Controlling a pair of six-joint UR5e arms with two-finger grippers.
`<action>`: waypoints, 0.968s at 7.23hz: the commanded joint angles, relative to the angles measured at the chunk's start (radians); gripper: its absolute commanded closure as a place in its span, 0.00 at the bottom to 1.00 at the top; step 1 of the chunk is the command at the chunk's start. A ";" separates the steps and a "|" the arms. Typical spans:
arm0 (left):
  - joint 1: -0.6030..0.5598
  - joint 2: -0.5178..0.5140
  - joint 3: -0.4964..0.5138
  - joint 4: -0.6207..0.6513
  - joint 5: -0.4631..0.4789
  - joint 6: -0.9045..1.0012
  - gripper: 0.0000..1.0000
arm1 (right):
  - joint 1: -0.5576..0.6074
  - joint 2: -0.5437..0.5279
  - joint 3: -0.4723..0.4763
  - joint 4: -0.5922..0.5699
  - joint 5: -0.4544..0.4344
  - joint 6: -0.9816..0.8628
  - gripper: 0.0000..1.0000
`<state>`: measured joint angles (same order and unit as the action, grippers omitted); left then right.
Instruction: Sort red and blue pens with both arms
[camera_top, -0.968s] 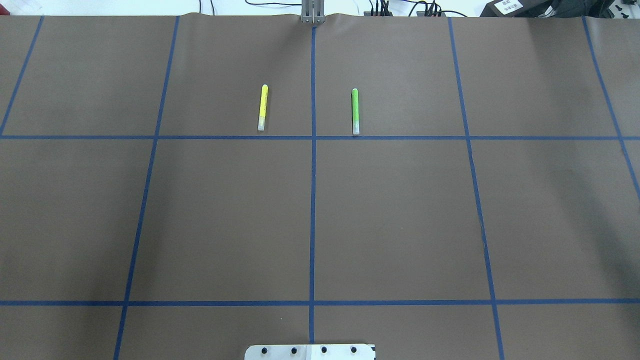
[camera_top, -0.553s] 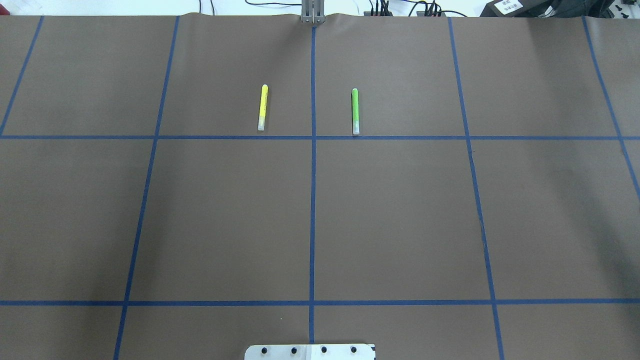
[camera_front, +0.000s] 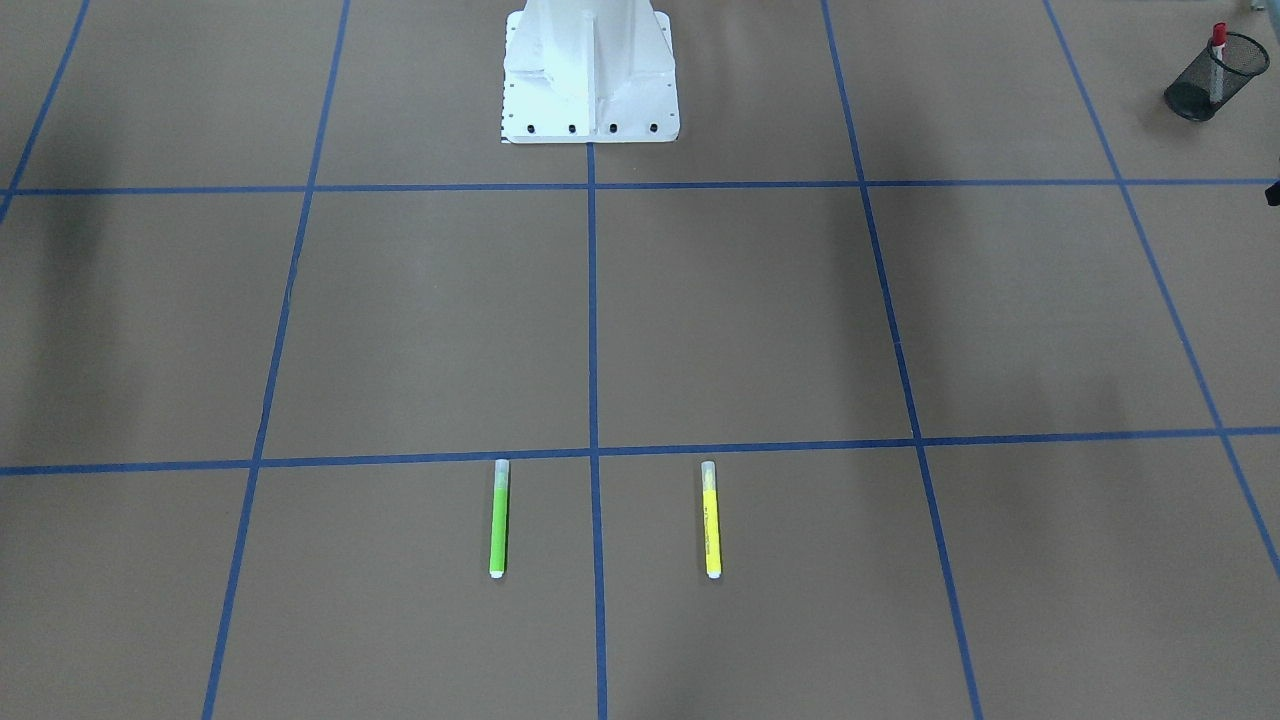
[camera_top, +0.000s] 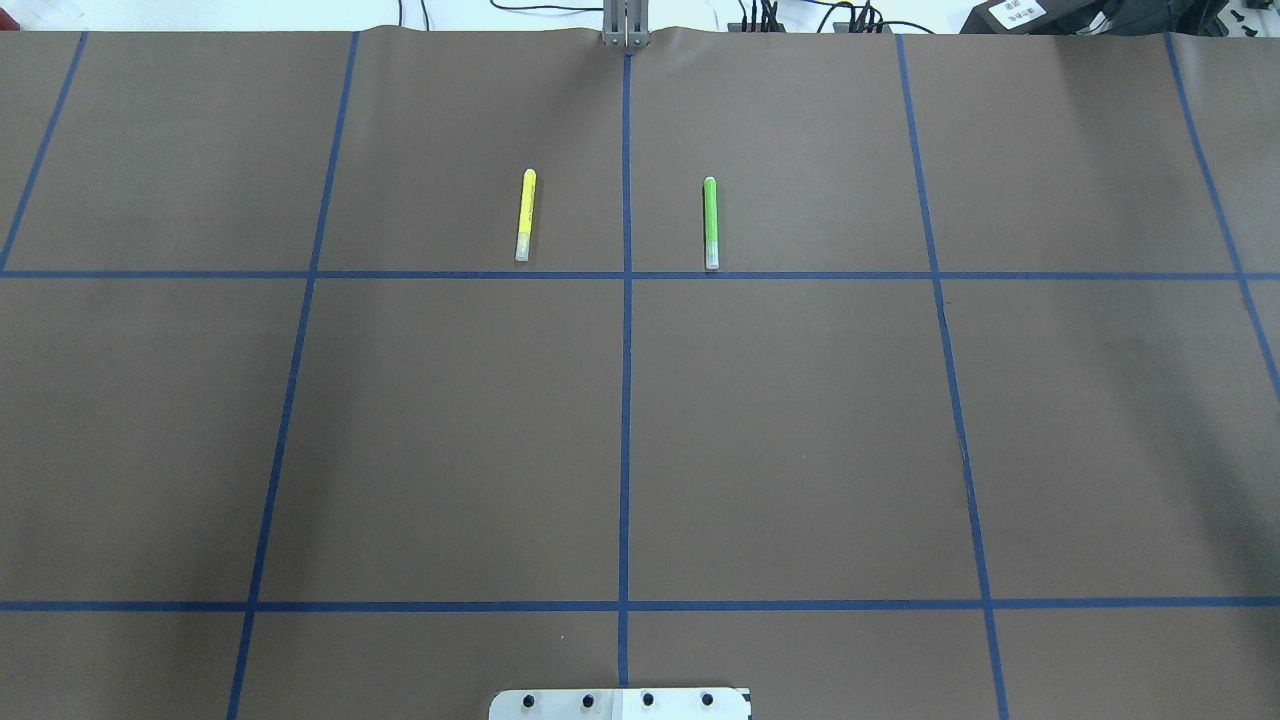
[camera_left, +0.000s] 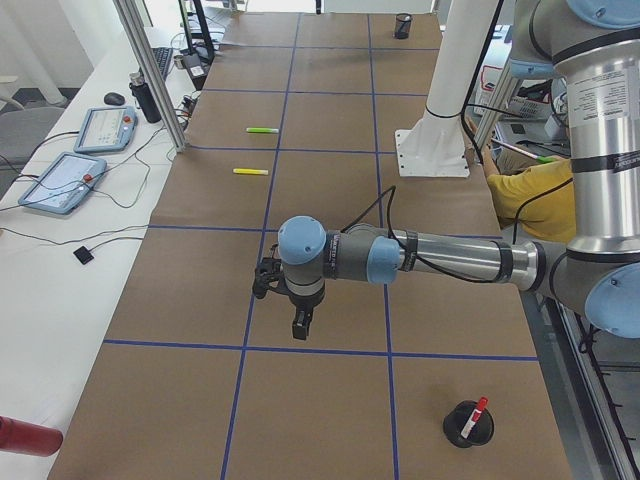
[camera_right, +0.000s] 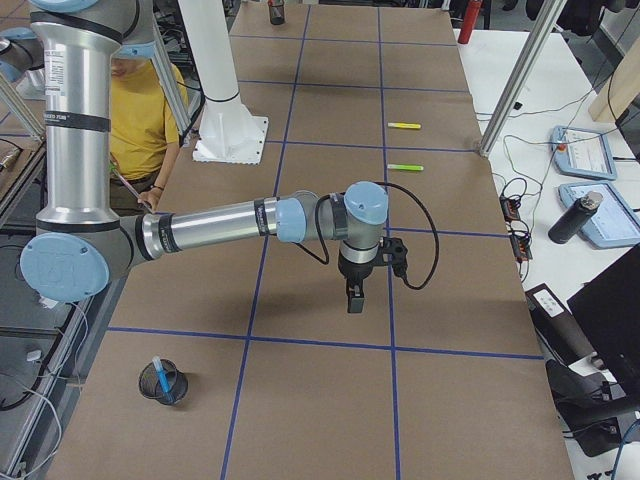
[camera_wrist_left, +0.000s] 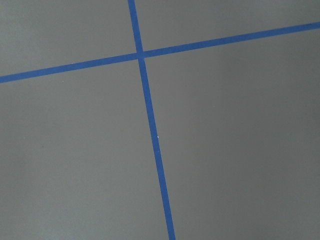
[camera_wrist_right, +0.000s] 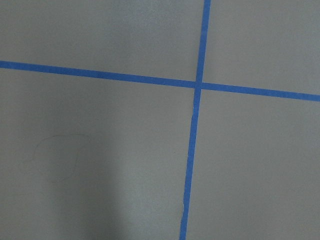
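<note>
The red pen stands in a black mesh cup at the table corner, and shows again as the red pen in the exterior left view. The blue pen stands in another black mesh cup near the table's end on my right. My left gripper hangs over bare brown paper and points down; I cannot tell whether it is open or shut. My right gripper hangs the same way, and I cannot tell its state either. Both wrist views hold only paper and blue tape lines.
A lime-green marker and a yellow marker lie side by side at the far middle of the table. The white pedestal base stands at the robot's side. A person in a yellow shirt sits beside the table.
</note>
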<state>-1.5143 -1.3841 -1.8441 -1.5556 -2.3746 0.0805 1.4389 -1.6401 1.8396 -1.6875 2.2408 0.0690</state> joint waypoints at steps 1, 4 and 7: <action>0.002 0.002 -0.010 0.000 -0.002 0.001 0.00 | 0.000 -0.007 -0.005 -0.001 -0.003 0.006 0.00; 0.002 0.035 -0.040 0.000 0.000 0.004 0.00 | 0.000 -0.006 -0.010 0.002 -0.001 0.002 0.00; 0.005 0.065 -0.012 0.008 -0.002 0.004 0.00 | 0.000 -0.004 0.001 0.002 0.014 -0.003 0.00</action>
<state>-1.5131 -1.3253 -1.8756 -1.5536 -2.3750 0.0843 1.4389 -1.6450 1.8366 -1.6866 2.2446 0.0665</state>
